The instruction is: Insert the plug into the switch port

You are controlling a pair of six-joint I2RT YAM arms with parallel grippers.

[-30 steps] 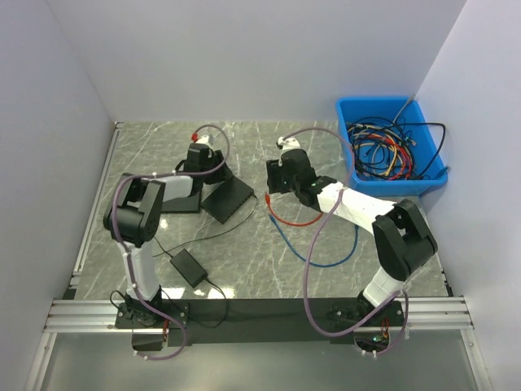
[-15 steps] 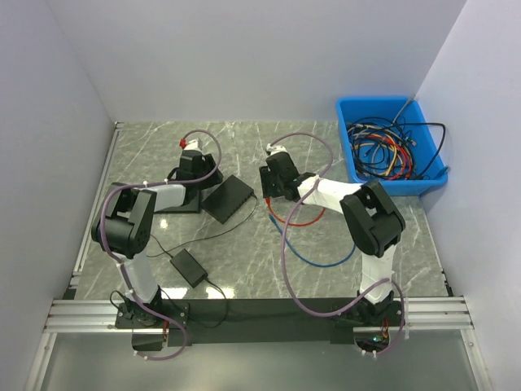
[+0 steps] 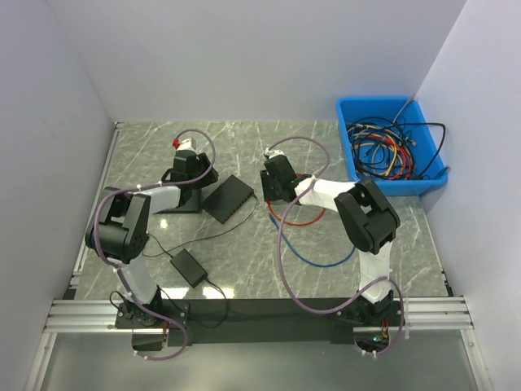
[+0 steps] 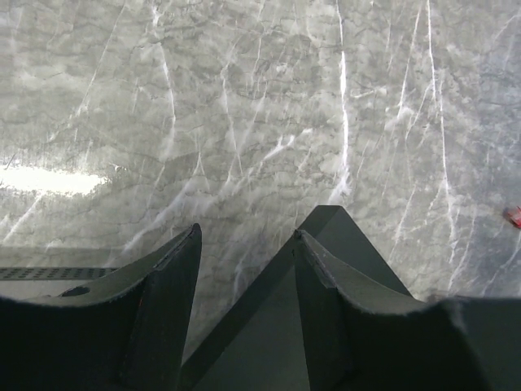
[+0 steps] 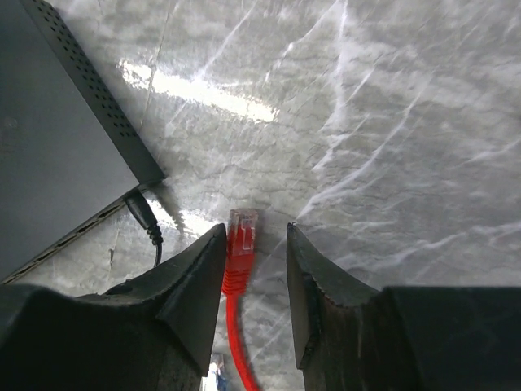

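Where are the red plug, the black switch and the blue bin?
red plug (image 5: 242, 226): right wrist view, on its head.
black switch (image 3: 229, 198): top view, middle of its top face.
blue bin (image 3: 399, 186): top view, on its near wall.

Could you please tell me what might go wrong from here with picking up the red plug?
The red plug lies nearer one finger of the open right gripper, so closing may twist it or nudge it aside. The power lead in the switch sits close by and could snag. The left gripper is open beside the switch's corner, so the switch might slide when the plug is pushed in.
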